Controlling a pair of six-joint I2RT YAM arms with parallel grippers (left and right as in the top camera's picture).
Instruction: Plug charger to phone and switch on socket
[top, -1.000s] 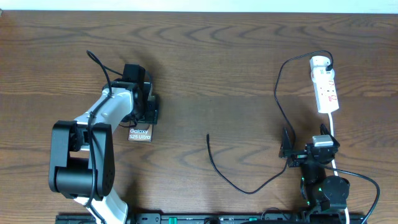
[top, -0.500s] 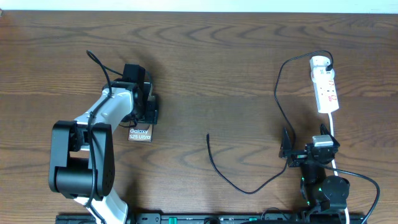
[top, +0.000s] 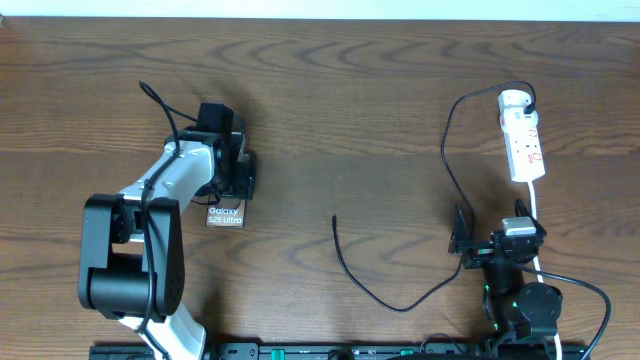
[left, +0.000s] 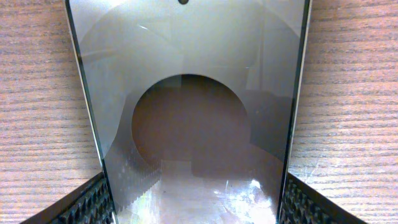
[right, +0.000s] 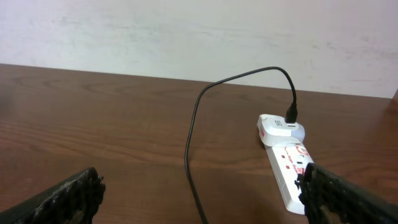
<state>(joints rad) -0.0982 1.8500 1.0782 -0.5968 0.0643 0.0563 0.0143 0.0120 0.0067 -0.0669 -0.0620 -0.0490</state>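
1. Near the front edge of the table (top: 350, 100), at the right, the right gripper (right: 202, 196) is held wide open and empty, and no movement is seen over the last second.
2. The charger (top: 400, 305) lies untouched, its free tip mid-table and well apart from the phone (top: 226, 214).
3. Toward the left edge, the phone is clamped flat on the table by the left gripper (left: 199, 208), unmoved.
4. Near the far right corner, the socket (top: 522, 145) is left alone; plugging in is judged not yet begun.
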